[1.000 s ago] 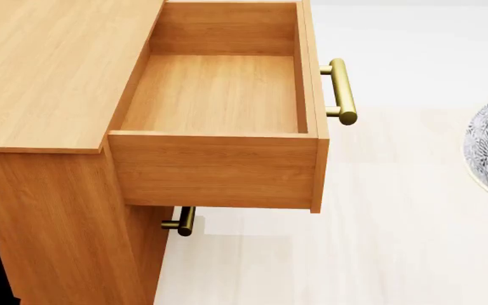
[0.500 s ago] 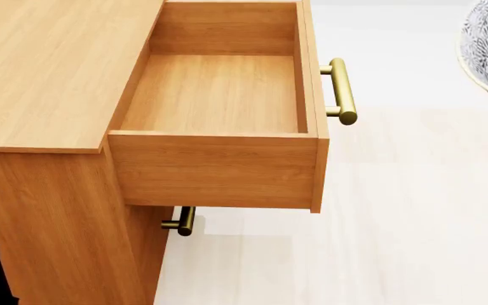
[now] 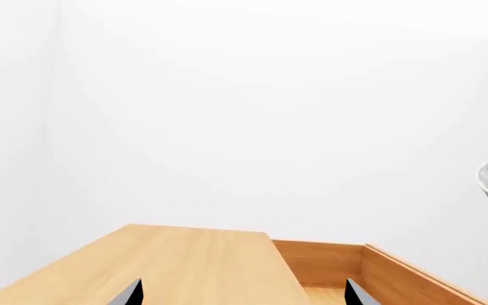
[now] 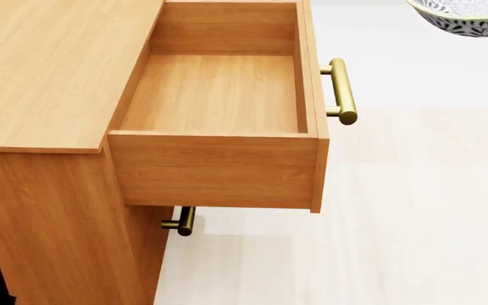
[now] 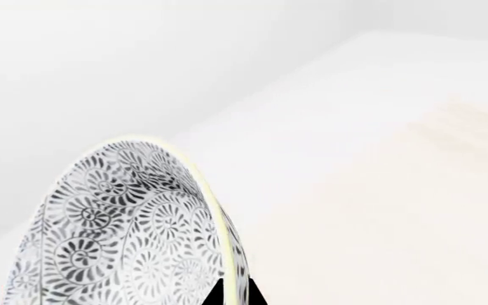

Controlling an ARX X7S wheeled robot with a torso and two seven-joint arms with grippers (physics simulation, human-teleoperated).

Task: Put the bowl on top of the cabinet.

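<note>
Right gripper (image 5: 234,293): only dark fingertips are seen at the bowl's rim, one on each side of the wall; it is clamped on the bowl.
Left gripper (image 3: 242,293): fingertips are held wide apart short of the cabinet top, nothing between them.
Bowl (image 4: 464,16): held in the air, well off to the side of the cabinet (image 4: 49,70), beyond the drawer (image 4: 218,95).
Drawer: pulled out, seen bare inside.

cabinet (image 4: 49,70), top drawer (image 4: 218,95) open; bowl (image 4: 469,16) above, beyond its handle (image 4: 339,91)
</note>
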